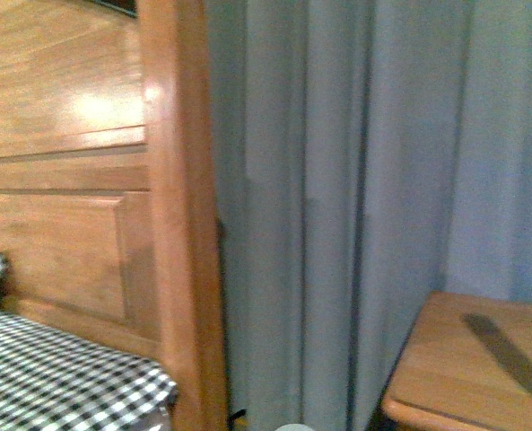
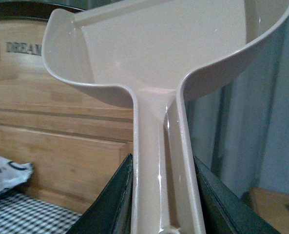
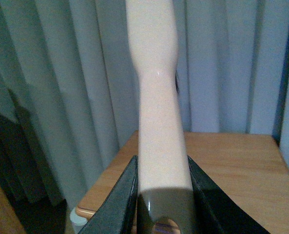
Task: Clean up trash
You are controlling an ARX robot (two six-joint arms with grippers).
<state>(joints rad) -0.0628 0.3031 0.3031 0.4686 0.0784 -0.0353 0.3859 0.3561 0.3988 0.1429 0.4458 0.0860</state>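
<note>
Both clamped: left gripper [image 2: 164, 200] on dustpan handle [image 2: 156, 136], right gripper [image 3: 162, 195] on pale handle [image 3: 159, 112], jaws pressing either side.

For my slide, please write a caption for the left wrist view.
Left tool grips the pinkish dustpan by its handle, before a wooden headboard.

The left gripper [image 2: 163, 158] is showing two near-black fingers [image 2: 110, 204], smooth and flat-sided, narrowing like wedges to thin tips and carrying a faint greenish sheen. The right gripper [image 3: 161, 160] is showing a matching pair of glossy black wedge-shaped fingers [image 3: 116, 209].
</note>
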